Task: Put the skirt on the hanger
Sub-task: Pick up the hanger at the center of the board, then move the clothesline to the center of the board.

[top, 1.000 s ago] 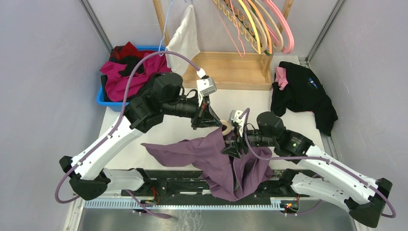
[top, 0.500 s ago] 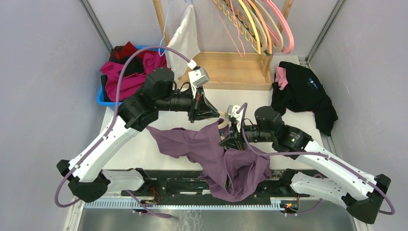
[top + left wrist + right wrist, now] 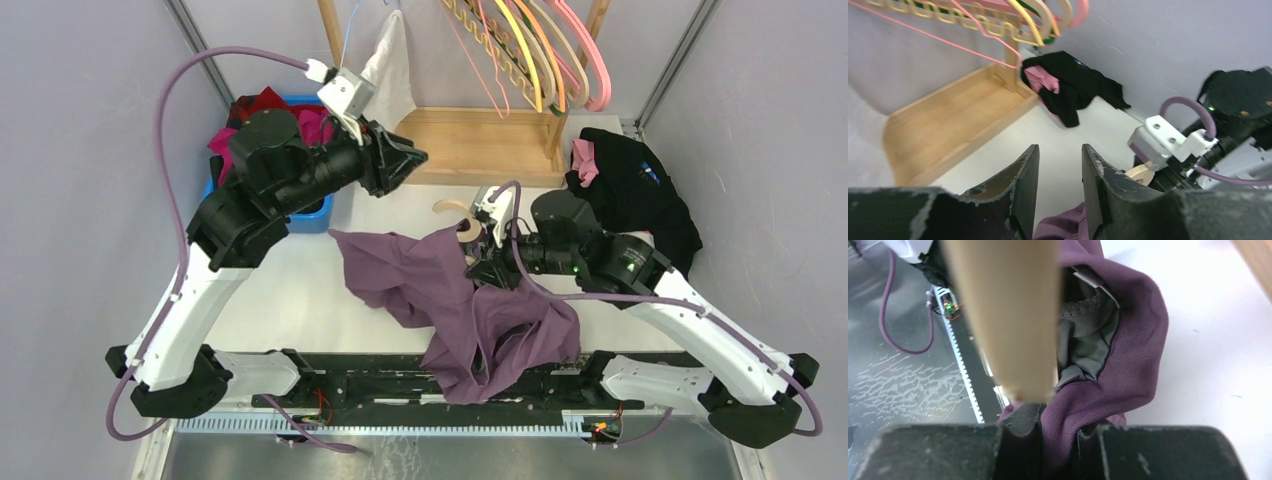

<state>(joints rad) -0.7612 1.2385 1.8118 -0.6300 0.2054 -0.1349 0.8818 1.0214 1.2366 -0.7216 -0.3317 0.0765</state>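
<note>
Skirt (image 3: pixel 440 290) is not fully on the hanger (image 3: pixel 447 208) yet: my right gripper (image 3: pixel 480 265) pinches its cloth, my left gripper (image 3: pixel 1060 150) hangs half open, empty.

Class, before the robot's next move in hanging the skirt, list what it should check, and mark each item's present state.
1. Right gripper shut on the purple fabric skirt: ok.
2. Left gripper open and empty: ok.
3. Left gripper apart from the skirt: ok.
4. Pale wooden hanger threaded into the skirt's waist: cannot tell.
5. Skirt wholly on the white table: not ok, a fold drapes over the near edge.
</note>
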